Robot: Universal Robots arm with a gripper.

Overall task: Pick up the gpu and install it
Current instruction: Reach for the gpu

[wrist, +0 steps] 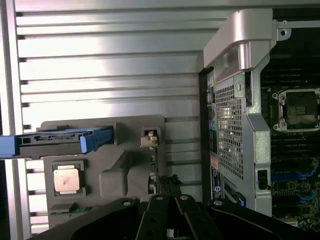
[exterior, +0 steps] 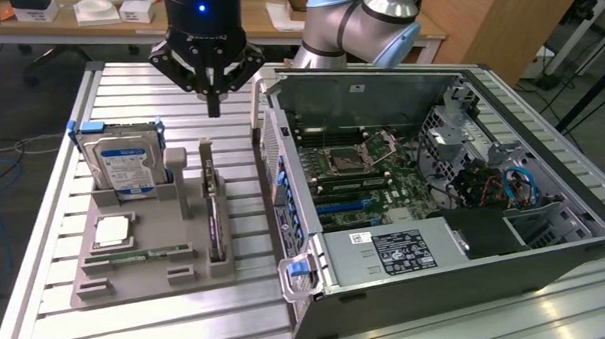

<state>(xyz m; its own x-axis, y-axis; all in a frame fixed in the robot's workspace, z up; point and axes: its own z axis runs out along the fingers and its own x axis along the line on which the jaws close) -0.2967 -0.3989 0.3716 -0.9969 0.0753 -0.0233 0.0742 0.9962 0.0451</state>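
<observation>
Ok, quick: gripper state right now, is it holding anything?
Gripper: closed, holding nothing; the gpu stands ungripped in the grey holder.

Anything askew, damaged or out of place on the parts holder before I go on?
Nothing stands out. The gpu stands on edge in the grey holder, hard drive upright, processor flat in its recess and memory stick on edge in its slot. The gripper hangs shut above them, holding nothing.

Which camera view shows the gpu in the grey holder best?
The exterior view: the gpu stands on edge in the grey holder, its whole length and silver bracket visible. The wrist view shows it from above as a thin edge, partly hidden by the pincer.
</observation>
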